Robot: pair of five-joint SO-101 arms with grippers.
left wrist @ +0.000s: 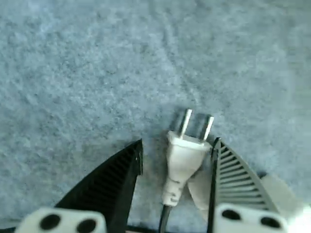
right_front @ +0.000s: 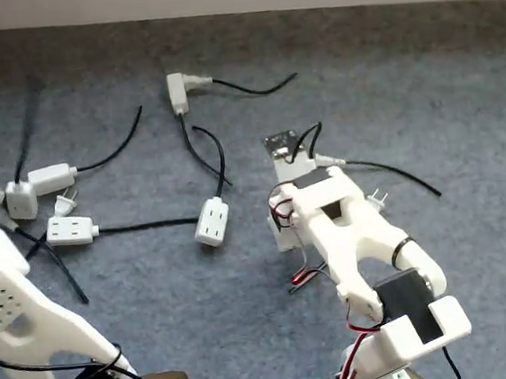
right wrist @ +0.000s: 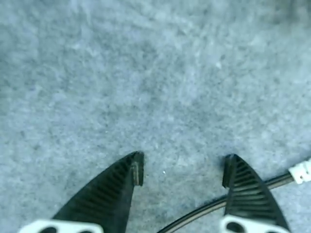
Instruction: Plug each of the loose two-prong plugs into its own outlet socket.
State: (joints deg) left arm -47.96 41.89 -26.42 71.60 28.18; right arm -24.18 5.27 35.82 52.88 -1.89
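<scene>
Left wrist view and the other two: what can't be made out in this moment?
Left wrist view: the cord of the plug is cut off by the picture's edge; whether the finger beside it touches it is unclear.
Right wrist view: a white piece on the cable is cut off by the picture's edge.
High view: slots on the outlet block are small but can be made out.

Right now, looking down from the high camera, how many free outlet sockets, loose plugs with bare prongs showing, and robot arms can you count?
Free outlet sockets: at least 4
Loose plugs with prongs showing: 2
Robot arms: 2
Total: at least 8
</scene>
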